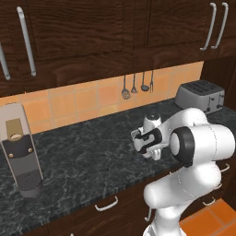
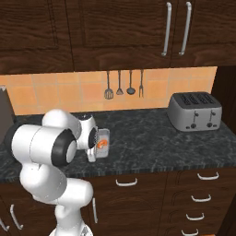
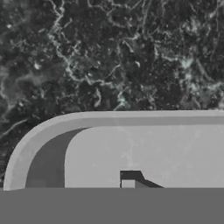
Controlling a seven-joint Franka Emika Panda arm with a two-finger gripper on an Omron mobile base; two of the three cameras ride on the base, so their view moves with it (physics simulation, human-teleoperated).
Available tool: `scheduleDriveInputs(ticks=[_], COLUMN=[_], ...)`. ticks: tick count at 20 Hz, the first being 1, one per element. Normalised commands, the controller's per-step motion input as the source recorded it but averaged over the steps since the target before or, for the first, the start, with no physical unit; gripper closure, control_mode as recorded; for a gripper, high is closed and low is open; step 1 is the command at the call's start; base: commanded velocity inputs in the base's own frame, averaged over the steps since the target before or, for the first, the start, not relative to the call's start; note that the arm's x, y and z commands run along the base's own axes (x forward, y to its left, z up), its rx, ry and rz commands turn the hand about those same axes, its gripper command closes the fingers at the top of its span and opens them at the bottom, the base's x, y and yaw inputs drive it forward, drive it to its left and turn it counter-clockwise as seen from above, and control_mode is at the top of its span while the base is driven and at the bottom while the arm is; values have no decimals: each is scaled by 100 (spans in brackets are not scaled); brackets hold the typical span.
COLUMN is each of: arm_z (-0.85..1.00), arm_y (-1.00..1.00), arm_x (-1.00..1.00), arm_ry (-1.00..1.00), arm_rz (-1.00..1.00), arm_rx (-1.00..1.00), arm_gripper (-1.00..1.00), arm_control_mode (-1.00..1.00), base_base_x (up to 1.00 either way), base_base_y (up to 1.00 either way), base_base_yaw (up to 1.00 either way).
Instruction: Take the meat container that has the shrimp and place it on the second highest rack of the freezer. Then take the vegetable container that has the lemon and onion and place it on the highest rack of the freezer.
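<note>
One meat container [image 2: 103, 142] at fingers [image 2: 93, 148], shrimp visible from right

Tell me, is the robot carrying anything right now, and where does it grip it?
Yes: the tool holds the shrimp container over the counter, apparently by one edge; the exact grip is hidden.

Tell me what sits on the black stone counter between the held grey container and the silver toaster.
Nothing: in the right base view, bare black marbled counter runs from the grey container with the orange shrimp, held at the claw, to the silver four-slot toaster.
</note>
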Motion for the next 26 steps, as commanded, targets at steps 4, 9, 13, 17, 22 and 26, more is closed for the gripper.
scheduleDriveInputs(ticks=[4,9,13,17,22,26], arm_z=[64,100,92,39,1,0], arm_y=[11,3,0,0,0,0], arm_x=[-1,-40,-98,-100,-100,-100], arm_ry=[0,0,1,-20,-24,-7], arm_rz=[0,2,2,0,-1,-3], arm_rx=[-1,0,2,16,5,0], arm_gripper=[100,100,100,100,100,100], arm_control_mode=[-100,-100,-100,-100,-100,-100], base_base_x=[0,0,0,0,0,0], base_base_y=[0,0,0,0,0,0], base_base_yaw=[0,0,0,0,0,0])
